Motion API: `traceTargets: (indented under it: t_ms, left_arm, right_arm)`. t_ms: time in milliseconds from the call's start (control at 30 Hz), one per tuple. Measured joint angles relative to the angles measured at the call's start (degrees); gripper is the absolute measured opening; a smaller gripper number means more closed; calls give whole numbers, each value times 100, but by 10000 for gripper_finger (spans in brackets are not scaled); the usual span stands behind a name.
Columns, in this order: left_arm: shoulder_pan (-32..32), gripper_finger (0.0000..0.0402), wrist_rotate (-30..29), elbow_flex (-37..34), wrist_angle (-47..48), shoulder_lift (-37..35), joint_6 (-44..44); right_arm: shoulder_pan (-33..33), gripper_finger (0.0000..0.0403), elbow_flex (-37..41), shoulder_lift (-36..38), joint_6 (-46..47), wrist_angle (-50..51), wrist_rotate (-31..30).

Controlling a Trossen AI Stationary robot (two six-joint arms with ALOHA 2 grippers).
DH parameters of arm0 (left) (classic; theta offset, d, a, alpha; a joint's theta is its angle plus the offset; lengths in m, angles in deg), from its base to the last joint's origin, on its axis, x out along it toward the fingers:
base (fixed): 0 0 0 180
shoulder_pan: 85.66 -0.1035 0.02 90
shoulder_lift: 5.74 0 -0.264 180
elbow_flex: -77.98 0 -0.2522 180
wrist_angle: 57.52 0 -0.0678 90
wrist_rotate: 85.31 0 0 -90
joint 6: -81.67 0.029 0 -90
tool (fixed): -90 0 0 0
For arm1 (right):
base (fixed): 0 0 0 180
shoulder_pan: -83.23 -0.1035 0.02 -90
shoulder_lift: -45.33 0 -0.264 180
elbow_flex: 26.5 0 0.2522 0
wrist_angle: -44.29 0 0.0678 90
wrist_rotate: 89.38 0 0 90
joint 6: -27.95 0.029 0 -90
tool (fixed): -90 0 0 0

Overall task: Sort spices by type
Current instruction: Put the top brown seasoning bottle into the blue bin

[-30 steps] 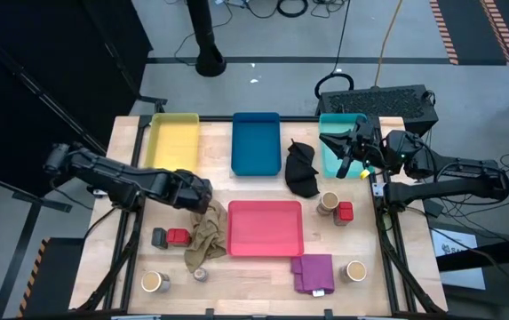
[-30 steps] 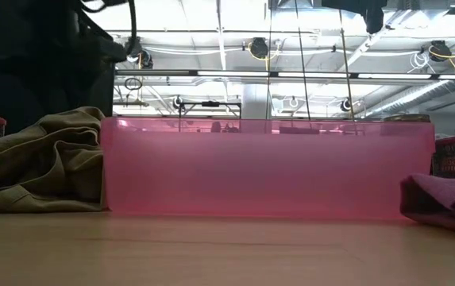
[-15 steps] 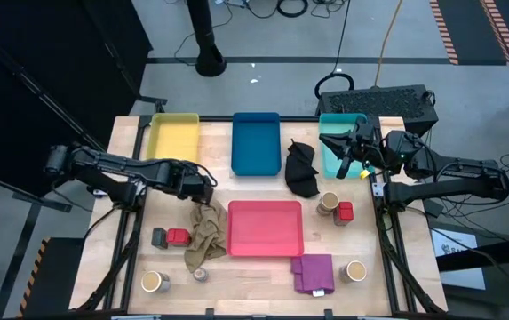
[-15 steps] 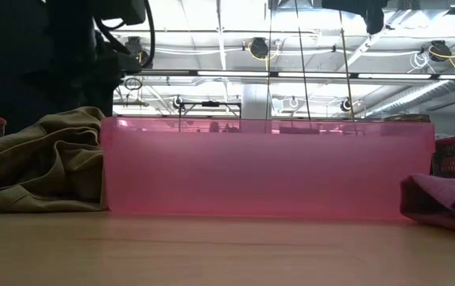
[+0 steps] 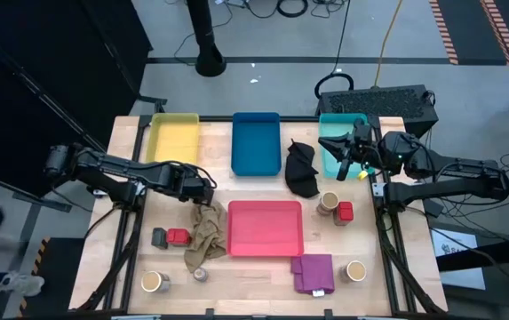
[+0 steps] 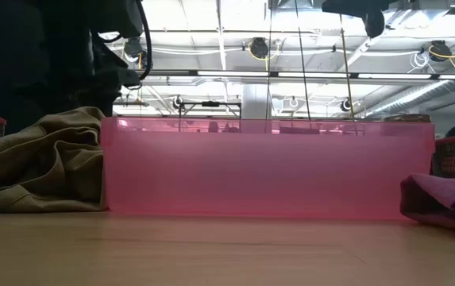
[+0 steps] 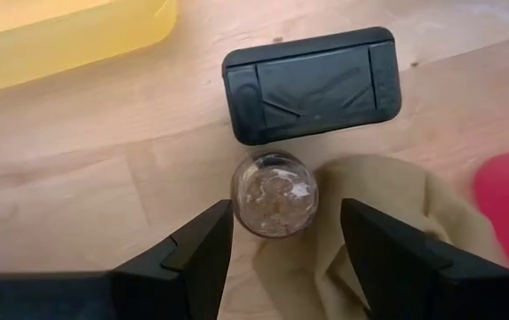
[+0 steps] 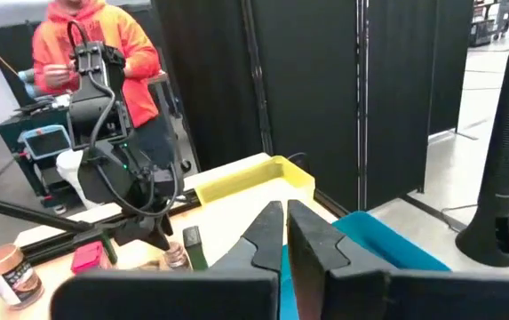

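Spices sit all over the table (image 5: 263, 271), and none is in a tray yet.

From high up: a red cube (image 5: 177, 236) and a dark tin (image 5: 159, 237) sit at the lower left. A tan jar (image 5: 154, 282) is below them. Another red cube (image 5: 345, 212) and more jars are on the right. My left fingers (image 5: 206, 185) hang left of the middle, just above the beige cloth (image 5: 204, 233). A second ago they were higher, right over that cloth. Now they have slid a little toward the yellow tray (image 5: 172, 138). My right fingers (image 5: 341, 153) wait over the teal tray (image 5: 332, 158) at the upper right.

From table height: the pink tray (image 6: 267, 167) fills the middle, with the beige cloth bunched on its left. My left arm is a dark shape at the upper left. Spices show at both edges here.

From my left wrist: a tiny clear jar (image 7: 274, 195) stands on the wood at the cloth's edge. It is in the gap just past my two finger tips. Those fingers are partly open and hold nothing. They have opened a bit more in the last second. A dark grey tin (image 7: 313, 83) lies just beyond the clear jar. I think I am lining up to pick the clear jar. The sorting has hardly begun.

From my right wrist: my right fingers are pressed together and hold nothing. A person in an orange top (image 8: 94, 36) stands far off at the upper left.
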Motion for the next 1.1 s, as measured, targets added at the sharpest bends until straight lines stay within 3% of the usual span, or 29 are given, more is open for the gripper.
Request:
traceTargets:
  t_ms: [833, 1100]
  left_arm:
    - [5, 216, -54, -2, -246, 892, 292]
    - [5, 179, -47, 2, -236, 887, 341]
  right_arm:
    - [0, 0, 0, 0, 120, 161, 0]
    - [0, 0, 0, 0, 109, 161, 0]
